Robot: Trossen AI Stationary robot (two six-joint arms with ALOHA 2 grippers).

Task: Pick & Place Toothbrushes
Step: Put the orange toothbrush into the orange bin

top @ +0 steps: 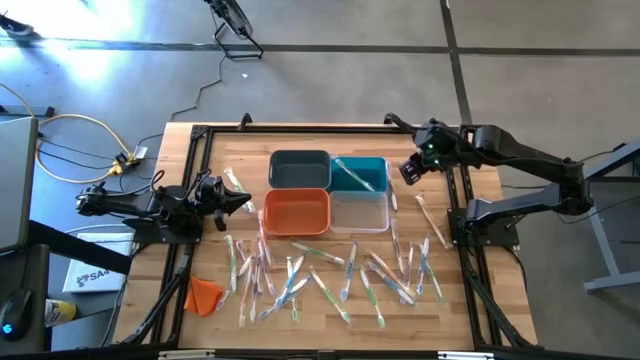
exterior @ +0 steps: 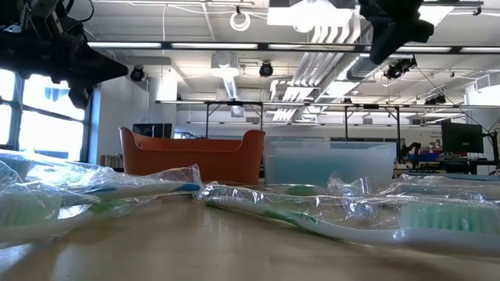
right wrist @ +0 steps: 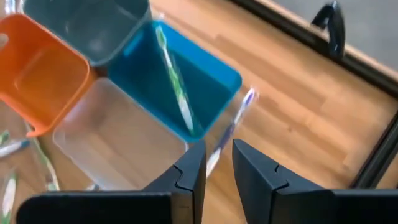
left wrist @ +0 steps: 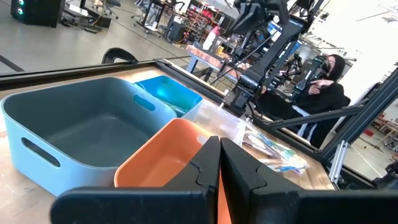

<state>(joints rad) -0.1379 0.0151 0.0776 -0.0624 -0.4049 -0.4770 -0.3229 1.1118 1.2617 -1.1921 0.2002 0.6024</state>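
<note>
Many wrapped toothbrushes lie scattered flat on the near half of the table. One green-and-white toothbrush lies slanted inside the teal bin. Another toothbrush lies on the table against the right walls of the teal and clear bins. My right gripper hovers above that spot, right of the teal bin, its fingers a small gap apart and empty. My left gripper is shut and empty, raised left of the orange bin.
The dark grey bin, teal bin, orange bin and clear bin stand in a two-by-two block at mid-table. A small orange cloth lump lies near the table's left near corner. A seated person shows beyond the table.
</note>
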